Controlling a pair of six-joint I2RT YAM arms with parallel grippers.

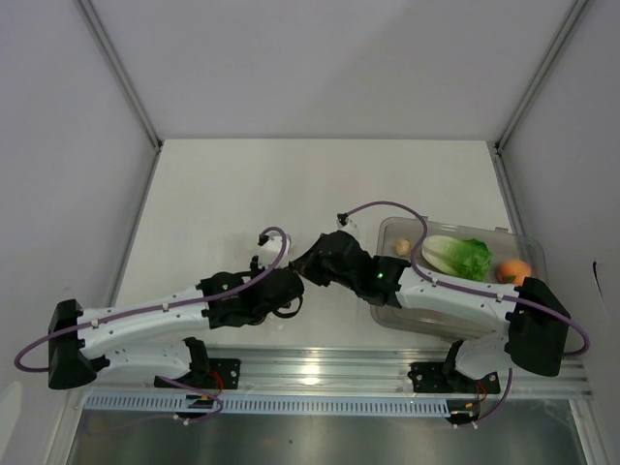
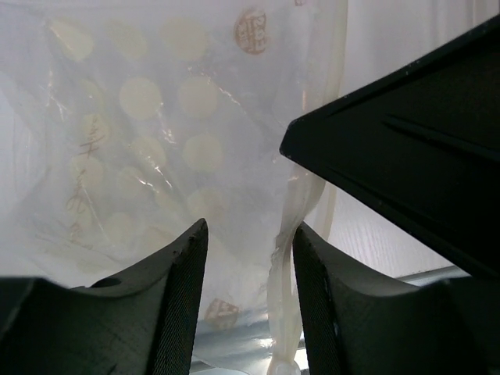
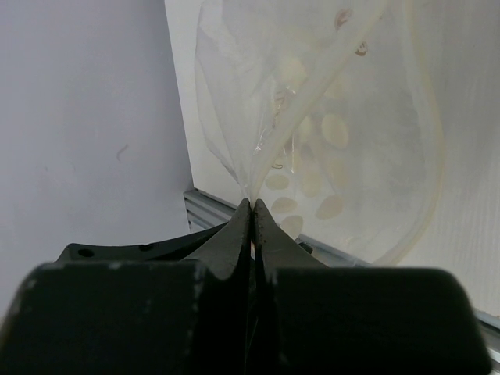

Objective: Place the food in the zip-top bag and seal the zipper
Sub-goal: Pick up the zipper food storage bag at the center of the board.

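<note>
Bag: clear zip-top bag (image 2: 156,141) sits front-centre between both grippers | right gripper (image 3: 251,205): clenched on a bag edge | left gripper (image 2: 251,228): jaws apart, zipper strip (image 2: 308,195) hanging in the gap, not clamped | food: lettuce (image 1: 458,257), orange (image 1: 513,270) and pale egg piece (image 1: 402,247) lie in the clear tray (image 1: 531,242), outside the bag

Tray (image 1: 528,242): on the counter (image 1: 291,184).
In tray: egg piece (image 1: 402,247) at left end; lettuce (image 1: 457,257) right of it, mid-tray; orange (image 1: 513,270) at right end.
Zip-top bag (image 3: 328,117): left of tray, edge nipped in right tool (image 3: 251,205).
</note>
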